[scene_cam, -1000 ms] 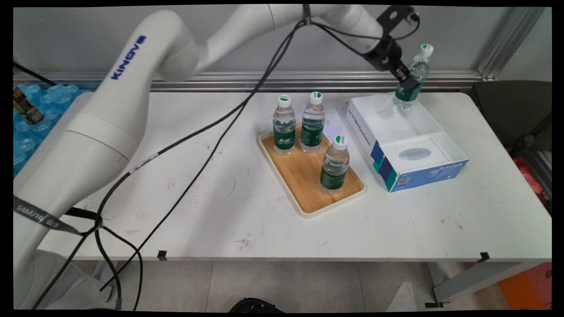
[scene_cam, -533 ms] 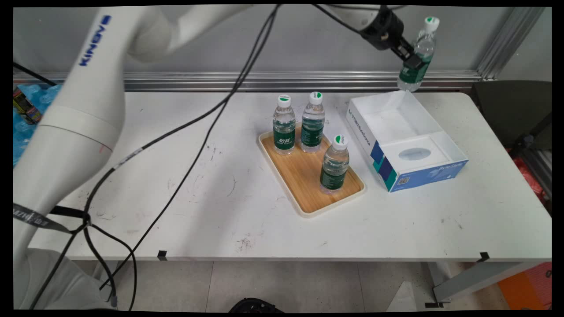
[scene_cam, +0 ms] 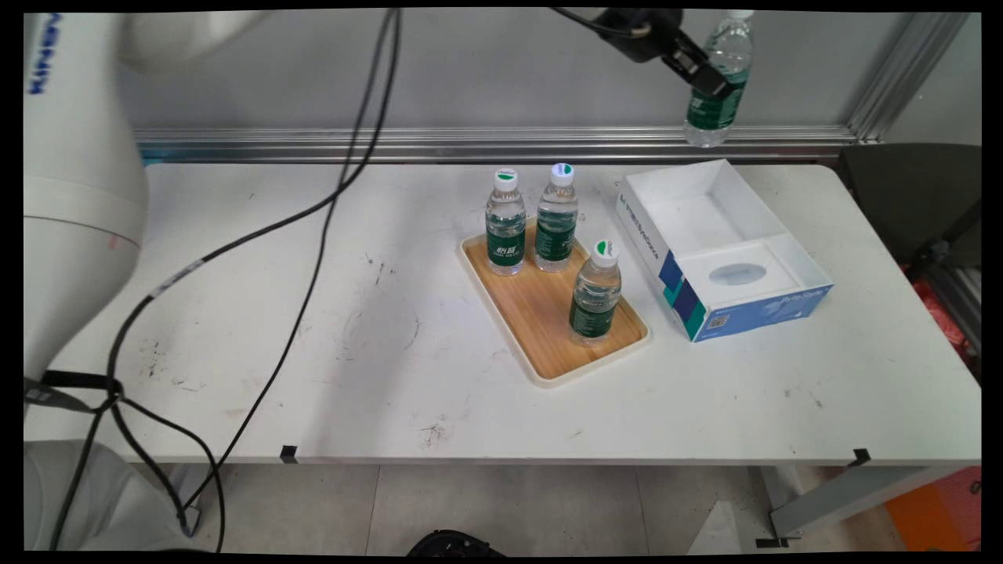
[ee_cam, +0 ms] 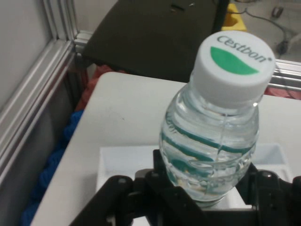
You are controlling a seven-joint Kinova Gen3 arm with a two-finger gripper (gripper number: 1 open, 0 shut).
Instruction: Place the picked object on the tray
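Bottle (scene_cam: 715,86) of water hangs in the air at the top right of the main view, clamped round its green label by the black gripper (scene_cam: 709,81), whose two fingers press on its sides. It is lifted clear of the table (scene_cam: 392,313) and of the box (scene_cam: 721,243), over the far end of that box and in front of the grey wall. It is close to upright, leaning slightly, with its cap partly cut off by the top edge of the picture. In the hand view the same bottle (ee_cam: 211,141) stands up between the gripper's (ee_cam: 207,188) black links, its white cap (ee_cam: 233,66) with a green patch and the word Cestbon turned toward the camera, and a white box wall (ee_cam: 122,160) shows below it.

The box is white inside with a blue and green outer wall. Its far part is an open well, and its near part is a raised white insert with an oval hollow.

Left of the box, close but apart from it, lies a wooden tray (scene_cam: 541,313) with a pale rim. Three more water bottles stand upright on it: two side by side at the far end (scene_cam: 505,223) (scene_cam: 557,219), and one (scene_cam: 595,294) nearer, toward the tray's right edge. All three have green labels and white caps.

Black cables (scene_cam: 313,235) hang across the left half of the table.
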